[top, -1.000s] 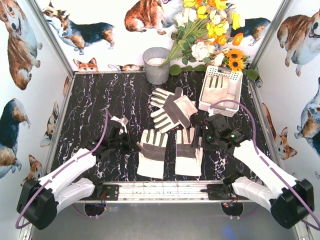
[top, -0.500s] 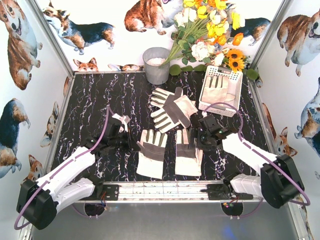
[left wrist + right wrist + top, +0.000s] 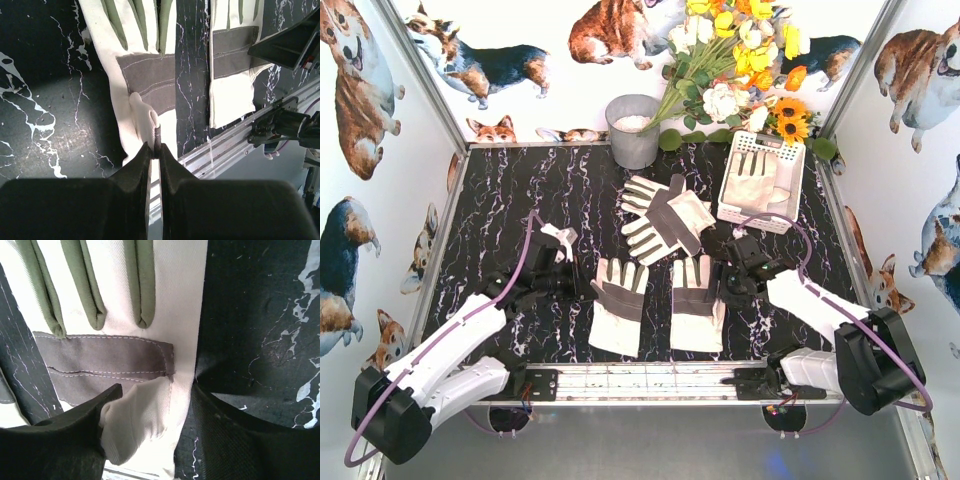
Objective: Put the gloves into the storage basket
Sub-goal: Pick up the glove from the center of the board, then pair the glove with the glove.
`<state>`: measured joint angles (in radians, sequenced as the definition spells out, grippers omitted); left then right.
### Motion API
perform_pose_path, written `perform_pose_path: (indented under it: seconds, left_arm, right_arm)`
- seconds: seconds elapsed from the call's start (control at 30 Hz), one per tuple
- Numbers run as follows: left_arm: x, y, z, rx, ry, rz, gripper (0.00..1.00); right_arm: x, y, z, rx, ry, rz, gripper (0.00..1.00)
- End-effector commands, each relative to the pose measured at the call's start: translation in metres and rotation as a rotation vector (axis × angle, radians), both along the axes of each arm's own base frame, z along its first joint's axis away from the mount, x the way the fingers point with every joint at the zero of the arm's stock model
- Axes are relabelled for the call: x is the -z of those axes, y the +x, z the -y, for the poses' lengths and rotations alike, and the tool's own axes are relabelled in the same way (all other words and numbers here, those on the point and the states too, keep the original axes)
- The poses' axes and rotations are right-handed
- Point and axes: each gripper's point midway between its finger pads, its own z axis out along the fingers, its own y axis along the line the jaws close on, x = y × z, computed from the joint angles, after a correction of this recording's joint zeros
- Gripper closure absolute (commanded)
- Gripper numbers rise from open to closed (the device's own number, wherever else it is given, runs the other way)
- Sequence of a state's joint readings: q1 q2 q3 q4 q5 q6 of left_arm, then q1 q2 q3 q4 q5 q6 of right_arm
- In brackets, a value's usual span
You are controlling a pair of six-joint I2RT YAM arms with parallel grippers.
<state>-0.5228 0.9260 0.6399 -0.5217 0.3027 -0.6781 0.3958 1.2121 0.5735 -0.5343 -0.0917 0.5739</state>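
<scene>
Two cream gloves with grey patches lie side by side at the table's front. My left gripper (image 3: pixel 588 292) is shut on a raised fold at the left edge of the left glove (image 3: pixel 620 305); the left wrist view shows the fold (image 3: pixel 150 117) pinched between the tips of the left gripper (image 3: pixel 155 147). My right gripper (image 3: pixel 718 283) stands open astride the right edge of the right glove (image 3: pixel 697 300). Its thumb flap (image 3: pixel 137 415) sits between the fingers of the right gripper (image 3: pixel 155 412). Two more gloves (image 3: pixel 665 218) lie crossed mid-table. The white storage basket (image 3: pixel 794 185) at back right holds one glove (image 3: pixel 752 180).
A grey metal bucket (image 3: pixel 633 130) stands at the back centre, with a bunch of flowers (image 3: pixel 740 70) leaning beside it above the basket. An aluminium rail (image 3: pixel 650 380) runs along the near table edge between the arm bases. Printed walls close in both sides.
My right arm has swung in toward the right glove and its fingers have narrowed around the glove's edge. The left gripper stays shut on its glove, which has shifted slightly.
</scene>
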Motion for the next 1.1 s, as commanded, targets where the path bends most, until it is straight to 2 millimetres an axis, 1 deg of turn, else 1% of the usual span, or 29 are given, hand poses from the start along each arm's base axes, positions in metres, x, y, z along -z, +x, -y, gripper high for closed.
perform_pose_path:
  seconds: [0.0, 0.03, 0.1, 0.2, 0.27, 0.3, 0.33, 0.37, 0.5, 0.63, 0.8, 0.87, 0.93, 0.97, 1.07]
  left_arm:
    - [-0.015, 0.003, 0.002, 0.018, 0.001, 0.044, 1.0]
    - [-0.016, 0.003, 0.001, 0.018, 0.004, 0.043, 1.0]
    - [-0.018, 0.003, 0.001, 0.019, 0.006, 0.045, 1.0]
    - [-0.024, 0.003, 0.002, 0.024, 0.002, 0.054, 1.0]
    - [-0.035, 0.002, 0.006, 0.055, -0.022, 0.069, 1.0]
    - [-0.035, -0.001, 0.005, 0.067, -0.017, 0.065, 1.0]
    - [-0.048, 0.002, 0.007, 0.08, -0.021, 0.096, 1.0]
    - [-0.053, 0.001, 0.005, 0.099, -0.008, 0.109, 1.0]
    - [-0.06, -0.005, -0.001, 0.148, 0.046, 0.103, 1.0]
    - [-0.062, -0.008, 0.0, 0.17, 0.049, 0.088, 1.0]
    - [-0.06, -0.007, 0.004, 0.167, 0.03, 0.075, 1.0]
    - [-0.058, -0.008, 0.007, 0.17, 0.014, 0.068, 1.0]
    - [-0.056, -0.009, 0.009, 0.176, 0.0, 0.059, 1.0]
    - [-0.054, -0.01, 0.01, 0.177, -0.002, 0.055, 1.0]
    - [-0.052, -0.012, 0.01, 0.183, 0.001, 0.043, 1.0]
  right_arm:
    - [0.004, -0.001, -0.004, 0.005, 0.039, 0.008, 0.45]
    - [0.003, -0.001, -0.006, -0.002, 0.049, 0.006, 0.5]
    - [0.002, -0.004, -0.009, -0.016, 0.066, -0.002, 0.61]
    - [0.001, -0.009, -0.013, -0.064, 0.09, -0.001, 0.75]
    - [0.001, -0.012, -0.015, -0.094, 0.11, 0.011, 0.84]
    - [0.0, -0.014, -0.017, -0.115, 0.119, 0.018, 0.87]
    - [0.0, -0.016, -0.018, -0.135, 0.127, 0.024, 0.89]
    - [-0.001, -0.017, -0.02, -0.154, 0.134, 0.031, 0.9]
    - [-0.004, -0.019, -0.028, -0.222, 0.148, 0.049, 0.93]
    - [-0.006, -0.015, -0.041, -0.211, 0.184, 0.056, 0.93]
    - [-0.006, -0.012, -0.07, -0.234, 0.202, 0.064, 0.93]
    - [-0.002, -0.009, -0.08, -0.199, 0.204, 0.049, 0.93]
    - [0.0, -0.007, -0.095, -0.187, 0.235, 0.046, 0.93]
    - [0.0, -0.006, -0.103, -0.188, 0.245, 0.052, 0.92]
    - [-0.001, -0.001, -0.118, -0.175, 0.244, 0.058, 0.94]
